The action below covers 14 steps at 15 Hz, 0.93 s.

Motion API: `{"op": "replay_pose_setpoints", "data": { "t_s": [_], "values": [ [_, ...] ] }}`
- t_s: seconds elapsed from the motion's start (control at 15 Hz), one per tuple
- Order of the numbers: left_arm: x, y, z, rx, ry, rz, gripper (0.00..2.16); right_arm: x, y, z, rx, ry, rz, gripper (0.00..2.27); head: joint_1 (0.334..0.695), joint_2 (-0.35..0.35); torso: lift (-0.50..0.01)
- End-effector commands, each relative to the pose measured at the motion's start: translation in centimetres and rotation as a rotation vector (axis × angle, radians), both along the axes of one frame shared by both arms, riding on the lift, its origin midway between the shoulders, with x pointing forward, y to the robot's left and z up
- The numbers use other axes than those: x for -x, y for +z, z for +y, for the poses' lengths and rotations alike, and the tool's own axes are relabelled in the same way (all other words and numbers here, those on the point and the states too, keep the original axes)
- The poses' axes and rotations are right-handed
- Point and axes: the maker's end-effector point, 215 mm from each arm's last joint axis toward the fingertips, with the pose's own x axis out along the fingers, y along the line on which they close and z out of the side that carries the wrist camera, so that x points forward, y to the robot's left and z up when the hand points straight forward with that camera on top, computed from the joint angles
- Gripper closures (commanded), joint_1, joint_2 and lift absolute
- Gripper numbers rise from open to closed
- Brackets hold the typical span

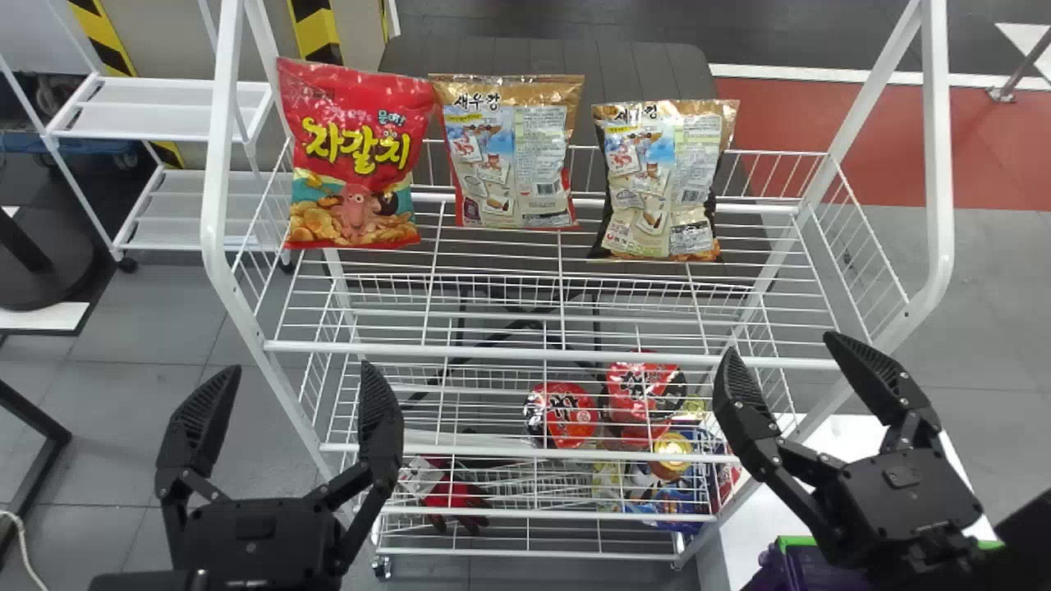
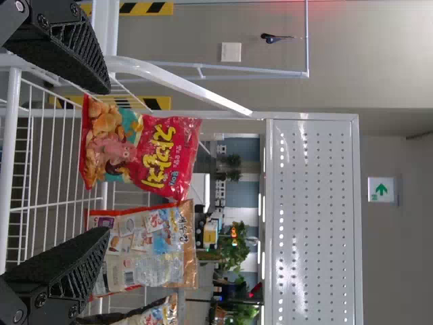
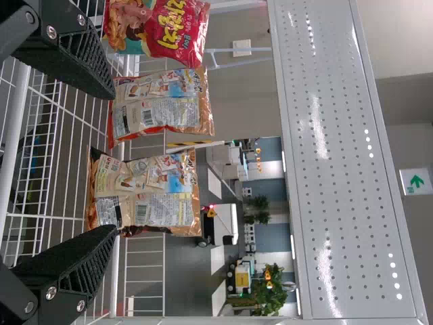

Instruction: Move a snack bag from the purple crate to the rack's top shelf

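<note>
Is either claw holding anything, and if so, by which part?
Nothing is held: the left black two-fingered claw and the right black two-fingered claw are both open and empty.

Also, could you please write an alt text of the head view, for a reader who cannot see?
Three snack bags, one red and two tan, line the back of a white wire rack's top shelf. Before it, left gripper and right gripper are open and empty; a purple crate shows at bottom right.

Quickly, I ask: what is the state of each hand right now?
Left hand: open, holding nothing.
Right hand: open, also holding nothing.
</note>
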Motion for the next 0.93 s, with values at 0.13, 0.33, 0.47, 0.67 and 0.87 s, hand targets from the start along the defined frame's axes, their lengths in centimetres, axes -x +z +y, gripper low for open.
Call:
{"op": "replay_pose_setpoints", "data": {
  "t_s": [0.13, 0.33, 0.47, 0.67, 0.87],
  "values": [
    [-0.1, 0.0, 0.0, -0.002, 0.000, 0.002, 0.09, -0.3, 0.7, -0.5, 0.019, 0.014, -0.012, 0.14, 0.695, -0.041, 0.000],
    [-0.3, -0.4, -0.2, -0.003, -0.003, 0.011, 0.09, -0.4, 0.3, -0.6, 0.031, 0.049, 0.016, 0.14, 0.695, -0.039, 0.000],
    [-0.3, -0.3, -0.2, -0.003, -0.003, 0.009, 0.09, -0.4, 0.5, -0.8, 0.024, 0.054, 0.011, 0.15, 0.695, -0.046, 0.000],
    [-0.3, -0.5, -0.2, -0.004, -0.003, 0.012, 0.09, -0.6, -0.4, -1.1, 0.013, 0.039, 0.052, 0.15, 0.695, -0.055, -0.011],
    [-0.4, -0.4, -0.2, -0.005, -0.003, 0.012, 0.09, -0.7, -0.7, -1.2, 0.004, 0.028, 0.066, 0.15, 0.695, -0.061, -0.023]
  ]
}}
